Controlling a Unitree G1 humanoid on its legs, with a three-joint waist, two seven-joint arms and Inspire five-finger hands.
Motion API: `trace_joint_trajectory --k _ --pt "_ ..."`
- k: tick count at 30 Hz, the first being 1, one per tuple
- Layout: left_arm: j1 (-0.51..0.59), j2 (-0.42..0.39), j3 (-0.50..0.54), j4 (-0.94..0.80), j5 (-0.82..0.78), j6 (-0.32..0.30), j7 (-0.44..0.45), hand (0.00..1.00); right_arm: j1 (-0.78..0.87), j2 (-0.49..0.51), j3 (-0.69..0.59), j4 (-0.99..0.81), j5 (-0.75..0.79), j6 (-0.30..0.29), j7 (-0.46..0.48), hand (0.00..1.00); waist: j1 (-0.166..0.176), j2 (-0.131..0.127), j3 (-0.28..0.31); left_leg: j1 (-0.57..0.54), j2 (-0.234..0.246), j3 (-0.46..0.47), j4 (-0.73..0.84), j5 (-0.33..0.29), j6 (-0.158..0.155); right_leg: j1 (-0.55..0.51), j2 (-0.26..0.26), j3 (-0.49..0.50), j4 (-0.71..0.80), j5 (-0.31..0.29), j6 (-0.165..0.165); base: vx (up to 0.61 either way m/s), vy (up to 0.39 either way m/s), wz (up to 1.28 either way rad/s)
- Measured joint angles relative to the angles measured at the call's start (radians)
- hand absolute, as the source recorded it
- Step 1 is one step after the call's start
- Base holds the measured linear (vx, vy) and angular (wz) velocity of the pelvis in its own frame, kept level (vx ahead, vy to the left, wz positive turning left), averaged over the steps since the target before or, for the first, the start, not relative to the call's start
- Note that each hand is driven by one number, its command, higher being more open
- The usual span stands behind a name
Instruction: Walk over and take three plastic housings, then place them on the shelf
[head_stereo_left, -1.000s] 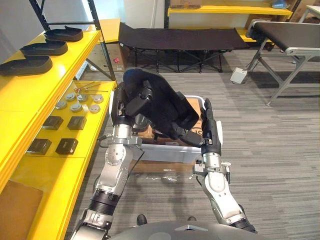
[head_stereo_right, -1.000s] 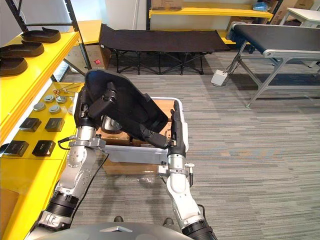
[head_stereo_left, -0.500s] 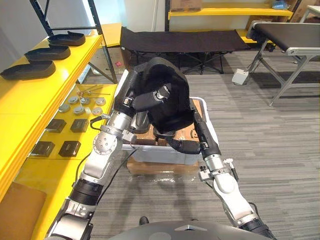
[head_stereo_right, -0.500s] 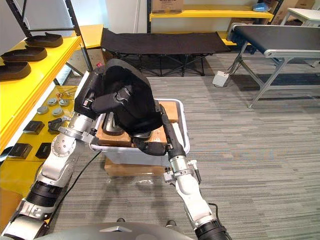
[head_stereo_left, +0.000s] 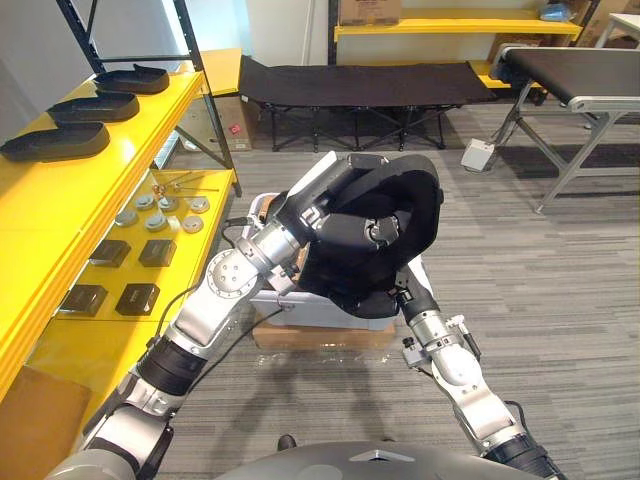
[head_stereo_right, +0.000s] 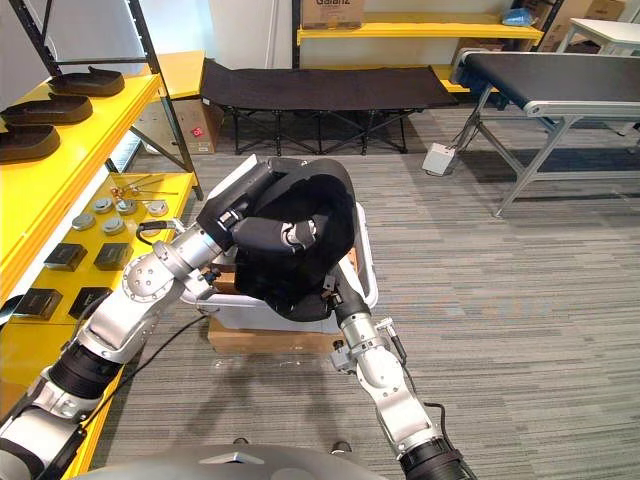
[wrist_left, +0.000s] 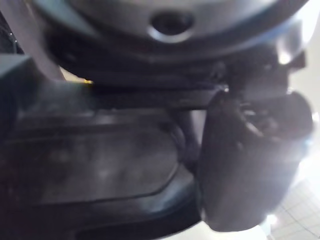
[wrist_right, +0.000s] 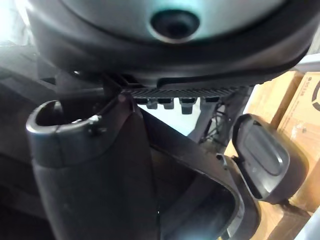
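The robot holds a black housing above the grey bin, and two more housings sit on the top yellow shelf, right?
Not quite: three housings sit on the top yellow shelf, as the left eye view shows. The held black housing, in the left hand, is above the grey bin.

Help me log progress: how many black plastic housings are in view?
5 housings: three along the yellow shelf; one gripped by the left robot hand, right robot hand beneath, above the bin; one apparently inside it beside cardboard. Others may hide beneath.
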Motion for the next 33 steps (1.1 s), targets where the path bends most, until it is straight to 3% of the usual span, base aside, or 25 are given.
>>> trace_joint_trajectory --k 4,5,14,20,25,26,28,33 --pt "0.000 0.020 -0.001 0.000 -0.046 0.008 0.021 0.00 -0.011 -0.005 0.000 -0.001 0.001 0.000 0.018 1.00 0.000 -0.001 -0.001 0.000 0.000 0.000 0.000 0.000 0.000 0.000 0.000 0.000 0.000 0.000 0.000 0.00 0.000 0.00" --pt "0.000 0.026 -0.001 0.000 -0.055 0.011 0.028 0.00 -0.013 -0.006 -0.001 -0.001 0.001 0.000 0.027 0.00 0.000 -0.002 -0.001 0.000 0.000 0.000 0.000 0.000 0.000 0.001 0.000 0.000 0.000 0.000 0.000 0.00 0.000 0.00" --pt "0.000 0.032 0.011 0.000 -0.104 0.032 0.045 0.00 -0.014 -0.001 -0.002 0.001 0.002 -0.001 0.050 0.00 -0.001 -0.003 -0.002 0.000 -0.002 -0.009 0.000 0.002 0.001 0.005 -0.001 -0.009 0.000 0.000 0.001 0.00 0.000 0.01" --pt "0.000 0.015 0.050 -0.002 -0.144 0.051 0.047 0.00 -0.012 0.013 0.000 0.007 0.000 -0.035 0.039 0.00 0.000 -0.009 -0.005 0.000 -0.002 -0.009 0.000 0.002 0.001 0.005 -0.001 -0.009 0.000 0.000 0.000 0.00 0.000 0.00" --pt "0.000 -0.002 0.096 -0.001 -0.208 0.101 0.064 0.00 -0.004 0.014 -0.001 0.027 -0.029 -0.096 0.023 0.00 0.000 -0.023 -0.011 0.000 -0.002 -0.010 0.000 0.003 0.001 0.005 -0.001 -0.010 0.000 0.000 0.000 0.00 0.000 0.00" --pt "0.000 -0.011 0.101 -0.001 -0.208 0.106 0.072 1.00 -0.003 0.017 -0.002 0.027 -0.029 -0.099 0.019 0.00 0.000 -0.028 -0.013 0.000 -0.002 -0.010 0.000 0.003 0.001 0.006 -0.001 -0.010 0.000 0.000 0.000 0.00 0.000 0.00" --pt "0.000 -0.021 0.103 -0.002 -0.208 0.112 0.080 1.00 -0.002 0.022 -0.005 0.027 -0.026 -0.100 0.014 0.00 0.000 -0.032 -0.013 0.000 -0.003 -0.011 0.000 0.003 0.001 0.006 -0.002 -0.011 0.000 -0.001 0.000 0.00 0.000 0.00" --pt "0.002 -0.141 0.162 -0.002 -0.201 0.173 0.083 1.00 0.019 0.077 -0.001 0.050 0.019 -0.098 -0.007 0.00 0.003 -0.034 -0.013 -0.001 -0.005 -0.013 0.000 0.003 0.001 0.006 -0.004 -0.013 0.000 -0.006 -0.006 0.00 0.000 0.00"
